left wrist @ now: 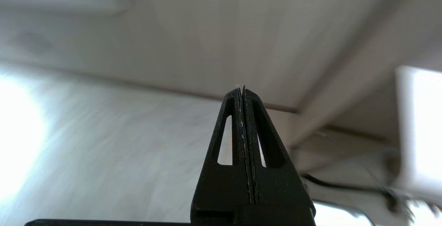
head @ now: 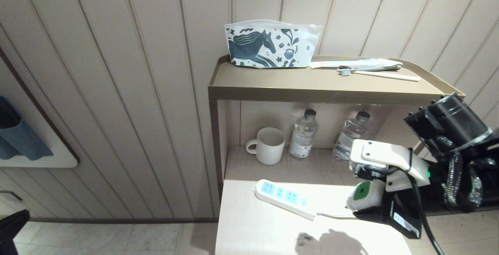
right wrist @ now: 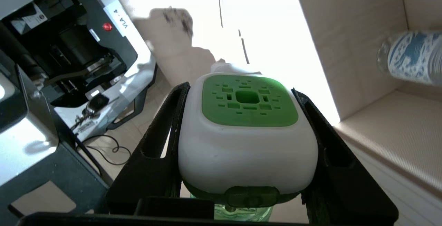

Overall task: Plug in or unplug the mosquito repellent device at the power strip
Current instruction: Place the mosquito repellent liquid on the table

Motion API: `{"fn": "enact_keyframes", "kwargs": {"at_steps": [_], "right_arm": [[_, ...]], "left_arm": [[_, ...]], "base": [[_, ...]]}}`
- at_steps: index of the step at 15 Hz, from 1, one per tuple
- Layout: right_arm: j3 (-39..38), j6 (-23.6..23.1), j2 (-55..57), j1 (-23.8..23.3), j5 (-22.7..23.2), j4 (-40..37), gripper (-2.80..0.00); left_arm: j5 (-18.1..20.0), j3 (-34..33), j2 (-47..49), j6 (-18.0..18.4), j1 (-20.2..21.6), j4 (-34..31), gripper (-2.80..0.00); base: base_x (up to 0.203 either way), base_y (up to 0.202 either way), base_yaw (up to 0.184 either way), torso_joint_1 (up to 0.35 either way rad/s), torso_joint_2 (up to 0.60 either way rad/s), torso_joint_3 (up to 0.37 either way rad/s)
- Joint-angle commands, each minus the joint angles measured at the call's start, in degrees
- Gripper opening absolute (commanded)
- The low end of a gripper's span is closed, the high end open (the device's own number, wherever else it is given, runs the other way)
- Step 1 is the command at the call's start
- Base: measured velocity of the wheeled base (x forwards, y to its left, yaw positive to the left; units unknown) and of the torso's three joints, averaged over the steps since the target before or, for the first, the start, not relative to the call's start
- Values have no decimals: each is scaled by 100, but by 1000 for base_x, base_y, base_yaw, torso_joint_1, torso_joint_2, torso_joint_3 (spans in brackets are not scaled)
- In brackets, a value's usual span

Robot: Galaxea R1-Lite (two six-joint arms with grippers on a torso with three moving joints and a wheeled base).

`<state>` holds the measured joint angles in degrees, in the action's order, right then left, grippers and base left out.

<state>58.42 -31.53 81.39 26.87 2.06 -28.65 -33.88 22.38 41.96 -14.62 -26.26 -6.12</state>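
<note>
Right gripper (right wrist: 241, 143) clamps the mosquito repellent device (right wrist: 247, 132) right of the power strip (head: 282, 198); left gripper (left wrist: 243, 93) closed, empty.

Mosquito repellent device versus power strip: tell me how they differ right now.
The mosquito repellent device is compact, white with a green top patch; the power strip is long, white with light-blue socket faces. The device is held off the table in the right gripper, unplugged; the strip lies flat on the table. Both have white housings.

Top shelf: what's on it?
On the top shelf: horse-print pouch against the wall, a toothpaste tube and a toothbrush. The pouch's contents are hidden.
</note>
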Motion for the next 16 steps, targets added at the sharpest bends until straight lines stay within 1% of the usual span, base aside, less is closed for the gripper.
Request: {"fn": "enact_keyframes", "kwargs": {"at_steps": [1, 3, 4, 5, 6, 7, 8, 9, 11, 12, 13, 14, 16], "right_arm": [[-265, -20, -494, -11, 4, -20, -280], [-435, -12, -767, -16, -3, -26, -280], [-501, -11, -851, -46, 1, -26, -280], [-565, -11, -926, -112, 4, -26, -280], [-618, -11, -1017, -127, 5, -26, -280], [-653, -11, -1086, -136, -3, -26, -280], [-691, -10, -1158, -139, -4, -26, -280], [-717, -4, -1240, -146, -4, -28, -280], [-809, -2, -1463, -147, -5, -46, -280], [-861, 0, -1576, -156, -4, -49, -280], [-897, 14, -1692, -268, 6, -45, -280], [-923, 31, -1808, -375, 17, -44, -280], [-1032, 42, -2008, -539, 35, -32, -280]], "left_arm": [[-20, -105, -984, -25, 1046, -378, -280], [-4, -403, -1620, 29, 1896, -564, -280], [7, -558, -1834, 76, 2196, -606, -280], [17, -757, -2087, 150, 2407, -628, -280], [59, -984, -2370, 304, 2508, -630, -280], [199, -1144, -2731, 501, 2553, -624, -280], [481, -1223, -3167, 716, 2578, -633, -280], [959, -1287, -3618, 988, 2592, -637, -280], [2216, -1526, -4161, 1597, 2612, -577, -280], [2691, -1656, -4189, 1727, 2615, -443, -280], [3178, -1751, -4192, 1650, 2616, -365, -280], [3381, -1804, -4192, 1391, 2604, -372, -280], [3353, -1825, -4187, 1313, 2599, -355, -280]], "base": [[0, 0, 0, 0, 0, 0], [0, 0, 0, 0, 0, 0], [0, 0, 0, 0, 0, 0], [0, 0, 0, 0, 0, 0], [0, 0, 0, 0, 0, 0], [0, 0, 0, 0, 0, 0], [0, 0, 0, 0, 0, 0], [0, 0, 0, 0, 0, 0], [0, 0, 0, 0, 0, 0], [0, 0, 0, 0, 0, 0], [0, 0, 0, 0, 0, 0], [0, 0, 0, 0, 0, 0], [0, 0, 0, 0, 0, 0]]}}
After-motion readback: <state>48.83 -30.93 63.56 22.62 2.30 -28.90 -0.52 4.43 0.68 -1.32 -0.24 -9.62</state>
